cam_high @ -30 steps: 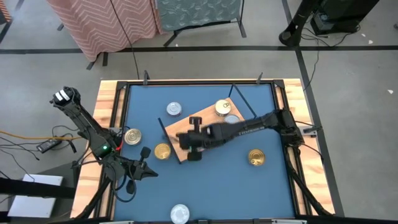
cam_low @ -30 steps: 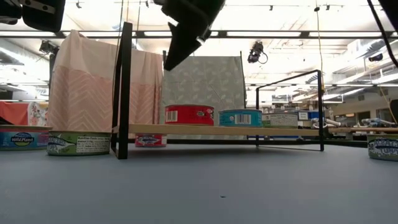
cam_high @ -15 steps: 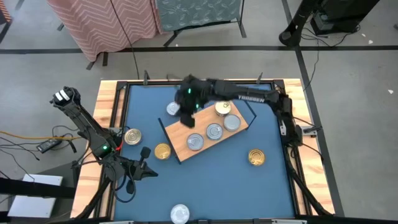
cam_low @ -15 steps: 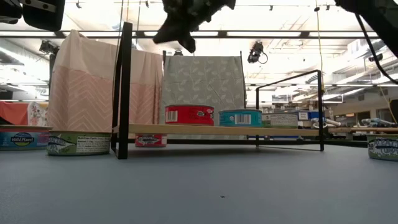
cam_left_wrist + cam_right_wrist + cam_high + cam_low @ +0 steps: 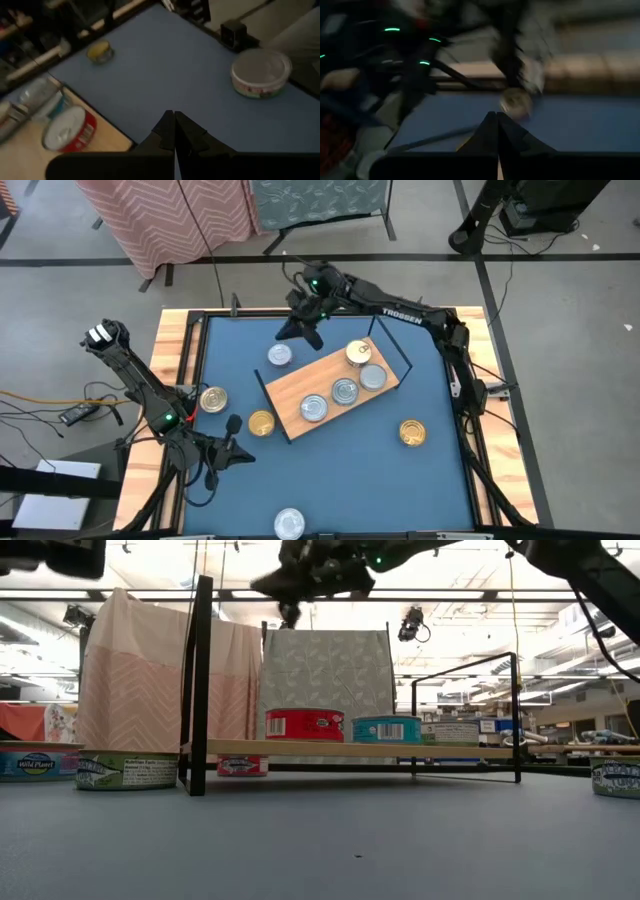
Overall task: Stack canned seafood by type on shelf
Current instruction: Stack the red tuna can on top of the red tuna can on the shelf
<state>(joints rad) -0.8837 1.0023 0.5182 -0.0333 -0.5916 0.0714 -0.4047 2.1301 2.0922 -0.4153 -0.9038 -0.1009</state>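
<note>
A silver-lidded tin [image 5: 288,523] sits at the table's near edge. The left gripper [image 5: 243,459] hovers over the near-left part of the blue table [image 5: 430,480], fingers pressed together, holding nothing. Two gold tins [image 5: 260,423] lie just left of the shelf [image 5: 290,391]; another gold tin [image 5: 412,433] lies right of it. On the shelf board rest three silver tins [image 5: 344,391] and one gold. Beyond, the right gripper [image 5: 292,332] hangs closed and empty above the far edge, near a silver tin [image 5: 279,356]
</note>
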